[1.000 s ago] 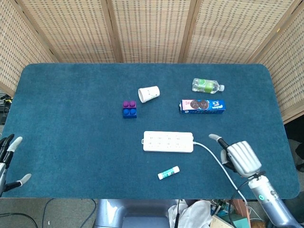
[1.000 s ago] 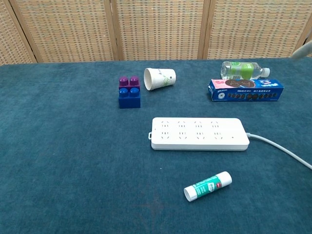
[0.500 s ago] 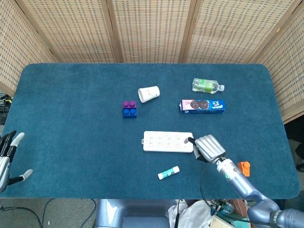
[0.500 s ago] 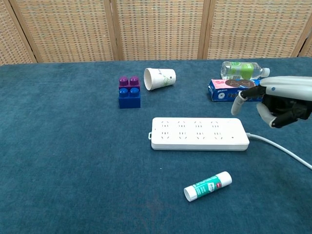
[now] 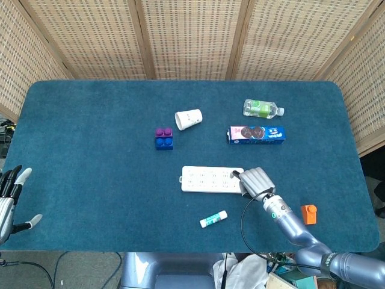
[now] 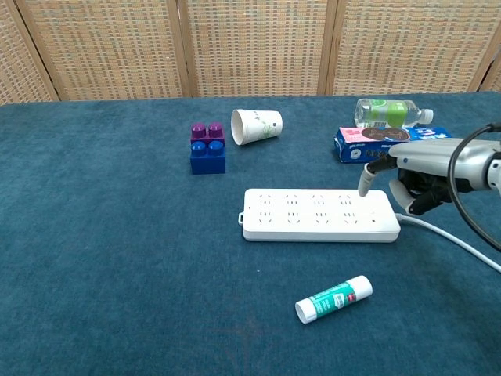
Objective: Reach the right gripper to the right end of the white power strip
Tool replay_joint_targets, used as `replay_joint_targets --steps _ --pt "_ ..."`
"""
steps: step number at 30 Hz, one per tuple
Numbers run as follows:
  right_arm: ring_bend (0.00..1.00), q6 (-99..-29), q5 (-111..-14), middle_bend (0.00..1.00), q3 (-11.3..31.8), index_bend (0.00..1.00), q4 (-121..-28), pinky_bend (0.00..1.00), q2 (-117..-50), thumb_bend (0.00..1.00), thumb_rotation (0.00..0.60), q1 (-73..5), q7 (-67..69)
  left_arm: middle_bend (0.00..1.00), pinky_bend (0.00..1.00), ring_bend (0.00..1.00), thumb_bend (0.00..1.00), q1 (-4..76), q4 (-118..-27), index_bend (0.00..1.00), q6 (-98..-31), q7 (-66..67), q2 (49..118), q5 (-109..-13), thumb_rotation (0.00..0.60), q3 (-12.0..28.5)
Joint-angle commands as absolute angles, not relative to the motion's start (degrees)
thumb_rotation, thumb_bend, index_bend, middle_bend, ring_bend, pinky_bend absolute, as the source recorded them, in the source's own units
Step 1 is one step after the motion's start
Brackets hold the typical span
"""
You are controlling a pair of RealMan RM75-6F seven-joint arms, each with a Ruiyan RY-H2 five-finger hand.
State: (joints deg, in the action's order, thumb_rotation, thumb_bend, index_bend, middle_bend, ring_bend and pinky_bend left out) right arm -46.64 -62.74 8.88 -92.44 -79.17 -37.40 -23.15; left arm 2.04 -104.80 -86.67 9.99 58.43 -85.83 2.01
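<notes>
The white power strip (image 5: 212,179) (image 6: 317,215) lies flat near the middle of the blue table, and its white cable (image 6: 454,243) runs off to the right. My right hand (image 5: 254,180) (image 6: 419,176) hovers at the strip's right end and holds nothing. One fingertip (image 6: 364,184) points down at the strip's top right corner, while the other fingers curl down just past the end. I cannot tell whether it touches. My left hand (image 5: 9,195) stays at the table's front left edge with its fingers spread, empty.
A glue stick (image 5: 213,219) (image 6: 333,298) lies just in front of the strip. Behind the strip are a cookie box (image 5: 255,133) (image 6: 395,144), a bottle (image 5: 262,108), a tipped paper cup (image 5: 188,118) and stacked blocks (image 5: 163,138). A small orange object (image 5: 309,213) sits at the front right.
My right hand has swept left from the table's front right to the strip's right end, uncovering the orange object. The left hand has barely shifted.
</notes>
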Motion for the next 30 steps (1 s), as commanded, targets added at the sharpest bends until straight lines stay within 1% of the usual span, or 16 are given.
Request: replay_joint_targets --steps 1,14,30 --pt "0.97 -47.0 -60.9 0.92 8.2 0.29 -91.8 1.00 -79.7 0.86 0.600 -38.1 -24.8 0.00 0.00 0.00 0.00 2.0 -104.8 0.00 -86.6 10.0 58.4 -85.8 0.600 1.9" --pt "0.97 -47.6 -56.5 0.92 6.1 0.30 -91.8 1.00 -79.9 0.86 0.600 -39.6 -28.4 0.00 0.00 0.00 0.00 2.2 -104.9 0.00 -86.5 10.1 58.4 -85.7 0.600 1.8" --pt "0.97 -48.5 -55.3 0.92 4.4 0.30 -91.0 1.00 -81.0 0.86 0.600 -41.0 -29.8 0.00 0.00 0.00 0.00 2.3 -105.0 0.00 -86.5 10.1 58.4 -85.6 0.600 1.7"
